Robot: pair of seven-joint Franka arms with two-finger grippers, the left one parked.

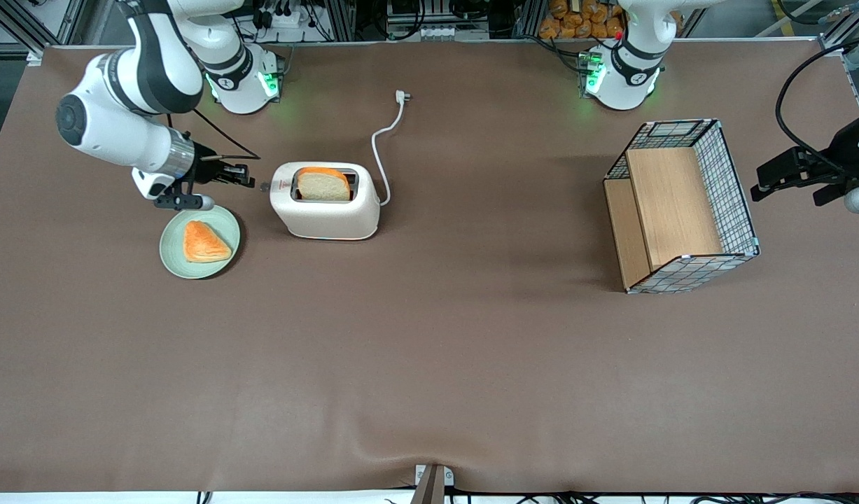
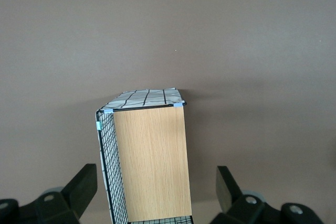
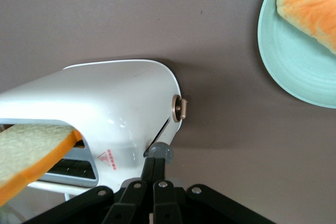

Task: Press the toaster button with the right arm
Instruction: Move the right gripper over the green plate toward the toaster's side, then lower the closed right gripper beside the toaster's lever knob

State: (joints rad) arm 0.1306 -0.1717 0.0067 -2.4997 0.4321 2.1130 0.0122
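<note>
In the front view's upper left, the right arm [image 1: 121,133] reaches down steeply from above, its gripper [image 1: 250,180] nearing the narrow end of the toaster [image 1: 325,203], where the control sticks out. The toaster sits on the brown surface [image 1: 429,364] left of centre, its long side toward the camera and a slice of bread [image 1: 323,185] standing in the top slot, so the press would likely lower that slice. The toaster button [image 3: 160,151], a pale grey tab by the small red mark [image 3: 110,159], juts from that narrow end, and in the right wrist view the fingers [image 3: 154,174] are clenched together into one slim tip still moving, just short of the tab, a shape that suits pushing better than grasping. A round brass-coloured knob [image 3: 180,108] sits on the same end, apart from the tab, so the tip needs to stay on line. The white cord [image 1: 383,150] trails away toward the top of the frame, unplugged. Just below the gripper in the front view lies a green plate [image 1: 222,262] carrying a triangular pastry [image 1: 204,243], close to the arm's path. A wire-mesh wooden basket [image 1: 681,206] stands at the right.
</note>
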